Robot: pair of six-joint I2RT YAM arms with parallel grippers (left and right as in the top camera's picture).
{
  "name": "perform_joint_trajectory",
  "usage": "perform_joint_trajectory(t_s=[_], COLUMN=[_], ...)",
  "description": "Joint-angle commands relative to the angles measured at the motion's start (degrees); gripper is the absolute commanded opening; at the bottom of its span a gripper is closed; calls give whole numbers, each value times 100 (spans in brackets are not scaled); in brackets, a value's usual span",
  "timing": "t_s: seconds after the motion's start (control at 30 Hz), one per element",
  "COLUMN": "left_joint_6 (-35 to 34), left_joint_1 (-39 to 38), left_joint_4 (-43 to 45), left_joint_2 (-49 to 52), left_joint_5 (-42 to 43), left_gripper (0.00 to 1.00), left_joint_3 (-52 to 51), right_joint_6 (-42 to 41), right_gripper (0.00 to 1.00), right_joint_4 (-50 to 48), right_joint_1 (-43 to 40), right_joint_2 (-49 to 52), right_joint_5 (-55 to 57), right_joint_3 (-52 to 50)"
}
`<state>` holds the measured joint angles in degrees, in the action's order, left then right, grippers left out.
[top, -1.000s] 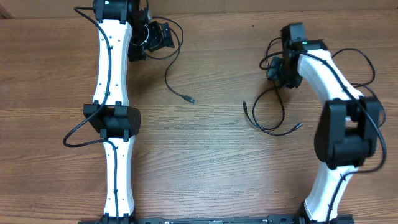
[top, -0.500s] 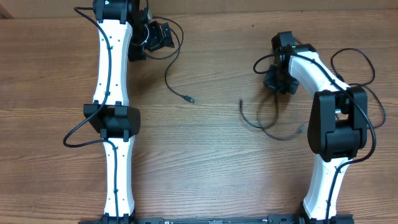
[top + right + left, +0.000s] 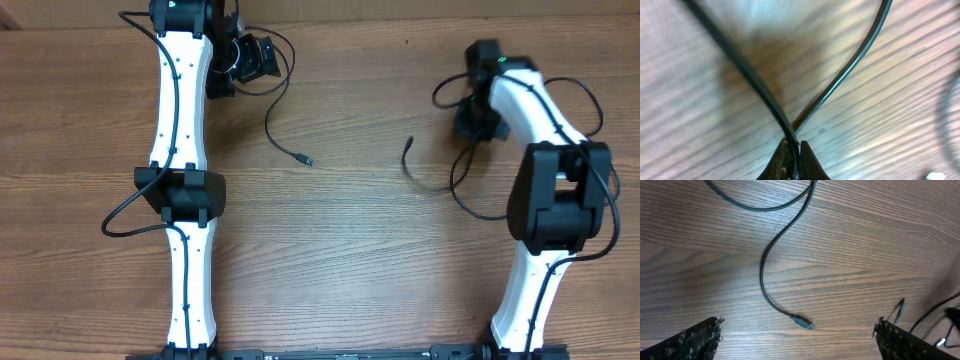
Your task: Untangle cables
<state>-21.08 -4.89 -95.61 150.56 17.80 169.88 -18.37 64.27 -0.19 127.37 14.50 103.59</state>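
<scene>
Gripping strand of cables [image 3: 850, 70] at frame right, right gripper [image 3: 792, 150] clenched. Left gripper [image 3: 797, 337] released, empty, upper left. Step: teasing loops apart. Next needs slow outward pull, avoiding snags.

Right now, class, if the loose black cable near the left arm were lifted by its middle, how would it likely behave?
Probably floppy: the black cable lies in soft curves on the wooden table, so it would sag. Likely light, since it is so thin. Its silvery plug tip would probably dangle and swing.

Right claw [image 3: 793, 150] tips in view, cables [image 3: 850, 70] perhaps motion-blurred.
</scene>
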Motion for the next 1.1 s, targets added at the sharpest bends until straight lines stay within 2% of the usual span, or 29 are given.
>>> perform_joint_trajectory(t_s=[0.0,0.13,0.5,0.7,0.77,0.8,0.83,0.9,0.97,1.07], left_joint_6=[-79,-79,-79,-79,-79,-79,-79,-79,-79,-79], left_joint_1=[-31,-31,-31,-31,-33,-33,-33,-31,-31,-39], left_joint_4=[9,9,9,9,9,9,9,9,9,9], left_joint_2=[50,50,50,50,50,50,50,50,50,50], left_joint_5=[-42,-42,-42,-42,-42,-42,-42,-42,-42,-42], left_gripper=[99,100,99,100,100,100,100,100,100,100], left_joint_3=[122,122,122,122,122,122,122,122,122,122], right_joint_6=[245,393,334,299,302,302,299,297,295,299], right_gripper=[4,4,4,5,8,12,23,54,75,85], right_joint_4=[162,315,140,142,142,142,144,142,142,142], right_joint_1=[-179,-413,-1484,-2022,-2155,-2210,-2247,-2312,-2332,-2330], right_joint_2=[-258,-278,-275,-273,-273,-273,-273,-273,-273,-273], right_joint_5=[315,507,684,240,142,96,72,61,11,-367], right_joint_3=[671,1019,999,994,994,994,994,992,990,981])
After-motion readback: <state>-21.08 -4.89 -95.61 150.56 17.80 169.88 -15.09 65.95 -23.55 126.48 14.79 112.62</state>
